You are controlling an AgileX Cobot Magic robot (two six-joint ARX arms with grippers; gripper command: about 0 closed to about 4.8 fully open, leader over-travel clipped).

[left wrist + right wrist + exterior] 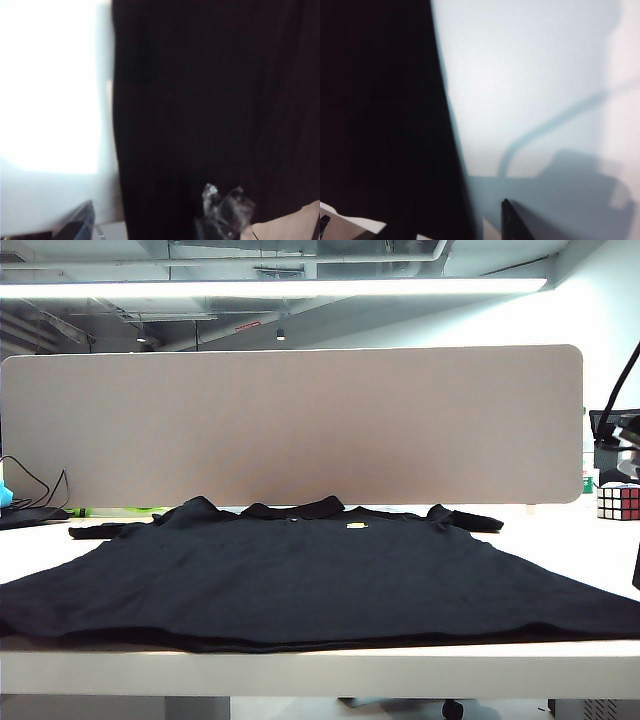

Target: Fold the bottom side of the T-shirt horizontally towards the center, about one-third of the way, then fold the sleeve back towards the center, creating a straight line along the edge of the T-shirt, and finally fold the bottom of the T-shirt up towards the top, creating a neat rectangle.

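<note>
Nearest the exterior camera lay the bottom of the T-shirt (300,638), its straight hem running along the near table (300,670) edge, so the black T-shirt (300,570) was spread flat with the collar away from me and both sleeves out to the sides. I judged it was laid that way so each of my arms could take one side, and no fold was made yet.

My left gripper (150,231) hung above the shirt's left side; one finger (80,225) showed over bare table and the other, with crumpled clear tape (225,212) on it, over black cloth, so the shirt's edge (116,125) ran between them. They stood apart and held nothing. Cloth lay below that gripper, though the blur hid whether it touched.

My right gripper (415,230) was over the right side. One finger (512,222) showed over white table just beside the shirt's edge; the other I could not make out against the dark fabric, so probably parted, but I could not tell. Nothing seemed held. A Rubik's cube (618,501) sat well apart.
</note>
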